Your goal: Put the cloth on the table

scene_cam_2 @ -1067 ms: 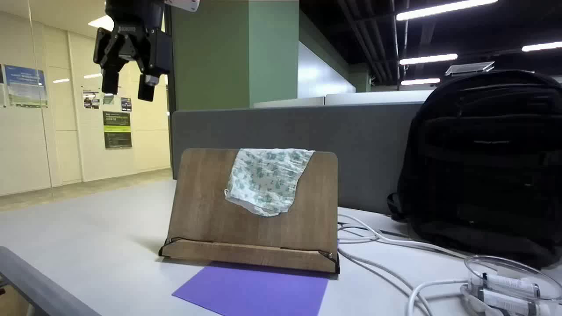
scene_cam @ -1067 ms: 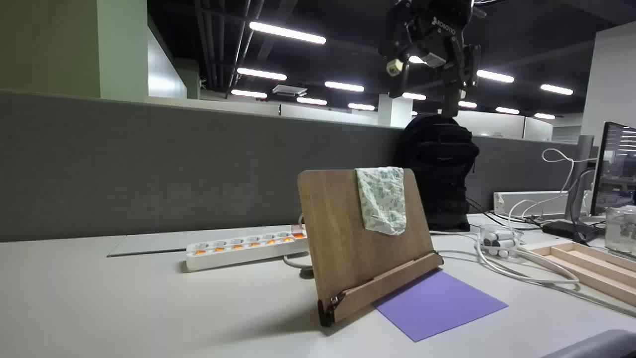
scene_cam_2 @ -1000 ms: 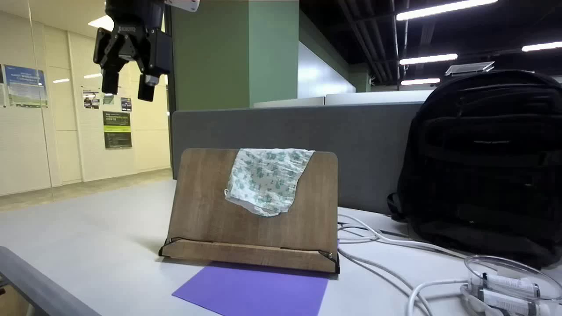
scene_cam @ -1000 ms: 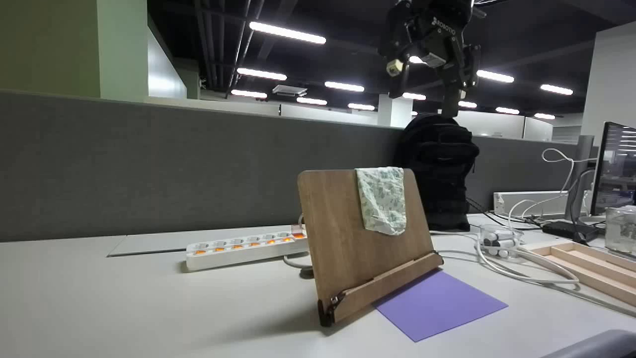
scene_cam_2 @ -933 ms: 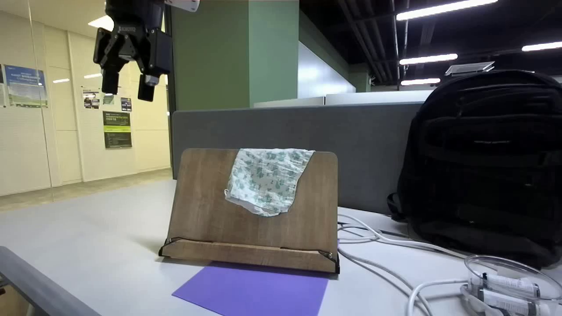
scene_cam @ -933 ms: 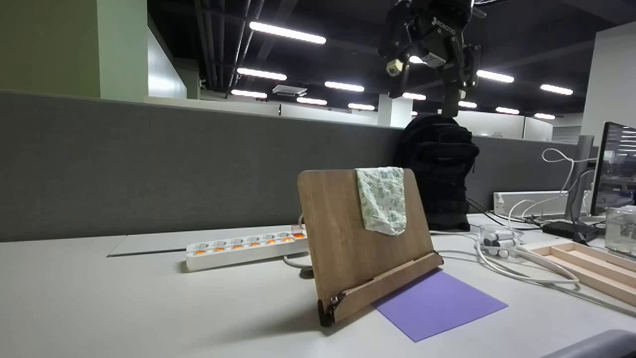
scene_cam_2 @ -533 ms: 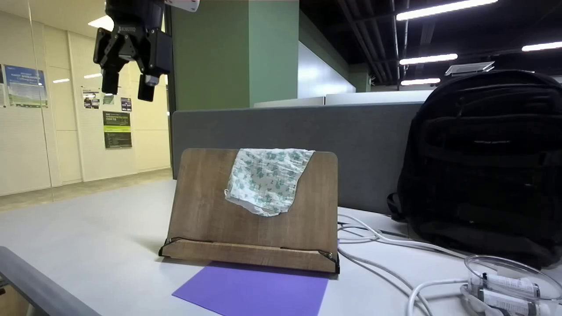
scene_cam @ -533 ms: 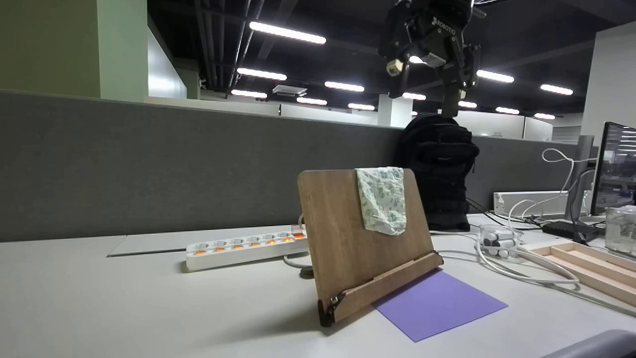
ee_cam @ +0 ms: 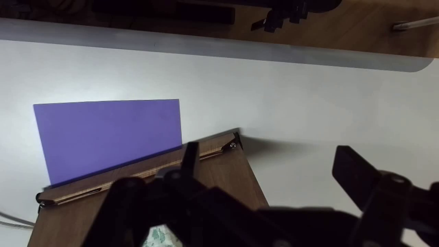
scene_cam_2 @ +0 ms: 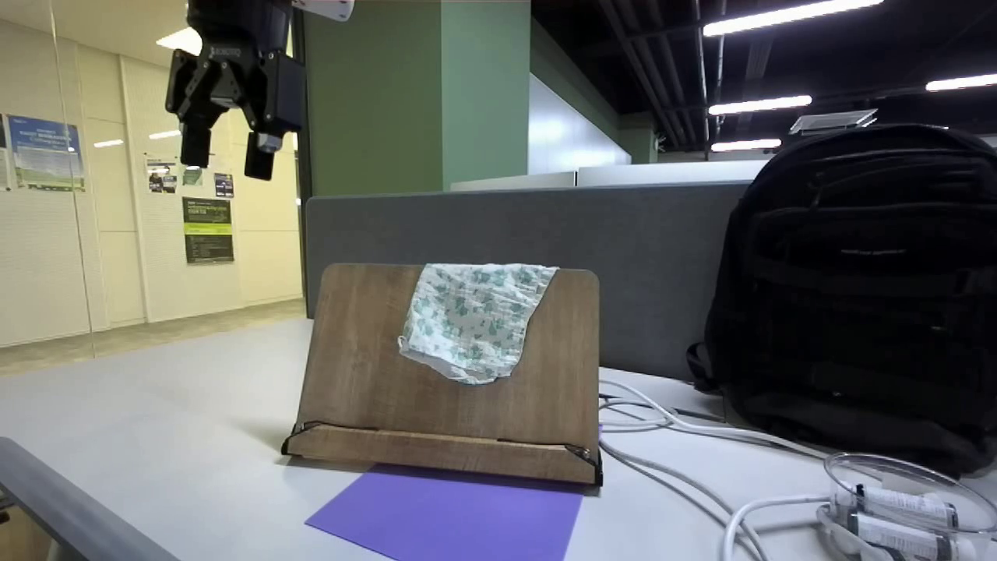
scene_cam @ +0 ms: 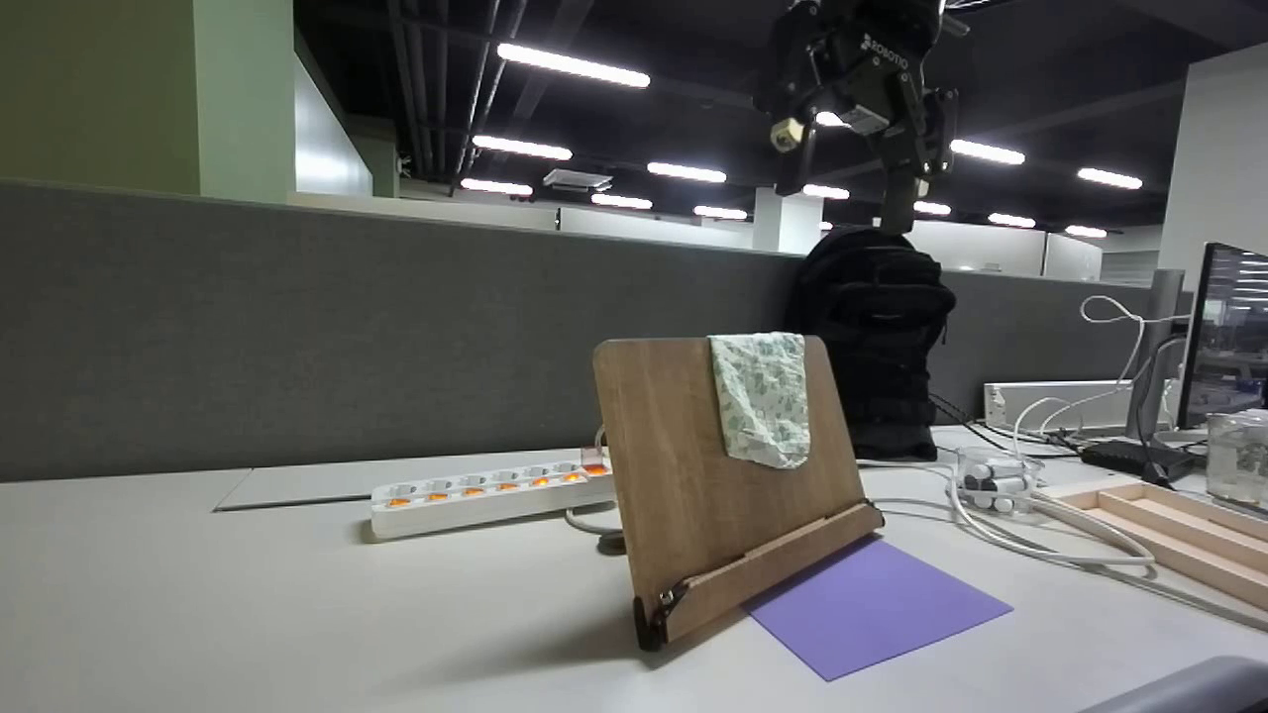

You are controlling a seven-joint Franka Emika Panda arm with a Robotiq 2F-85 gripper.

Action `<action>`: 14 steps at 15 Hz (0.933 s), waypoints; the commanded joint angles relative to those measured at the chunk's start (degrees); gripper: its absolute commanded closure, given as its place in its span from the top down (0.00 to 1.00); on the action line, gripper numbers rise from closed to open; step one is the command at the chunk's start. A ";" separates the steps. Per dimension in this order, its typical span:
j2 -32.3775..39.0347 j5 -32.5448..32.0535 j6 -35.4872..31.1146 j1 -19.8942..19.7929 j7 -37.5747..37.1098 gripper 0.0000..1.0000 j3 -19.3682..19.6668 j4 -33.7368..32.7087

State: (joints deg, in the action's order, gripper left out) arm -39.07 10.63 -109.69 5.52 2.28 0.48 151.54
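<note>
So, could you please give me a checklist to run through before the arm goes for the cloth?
1. Robotiq gripper open, holding nothing: ok.
2. Green-patterned cloth in sight, draped over the top edge of the wooden book stand: ok.
3. Gripper lined up above the cloth: not ok; in both exterior views it hangs off to one side.
4. Book stand steady if the cloth is tugged: cannot tell.
5. Grey-white tabletop in view for the cloth: ok.

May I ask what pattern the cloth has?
The cloth is whitish with green motifs, clearest in an exterior view.
</note>
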 commanded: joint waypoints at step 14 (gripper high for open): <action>28.28 -9.25 -17.95 -5.33 3.98 1.00 0.47 -13.33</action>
State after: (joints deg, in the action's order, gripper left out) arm -16.23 4.10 -125.96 1.08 5.99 0.74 143.87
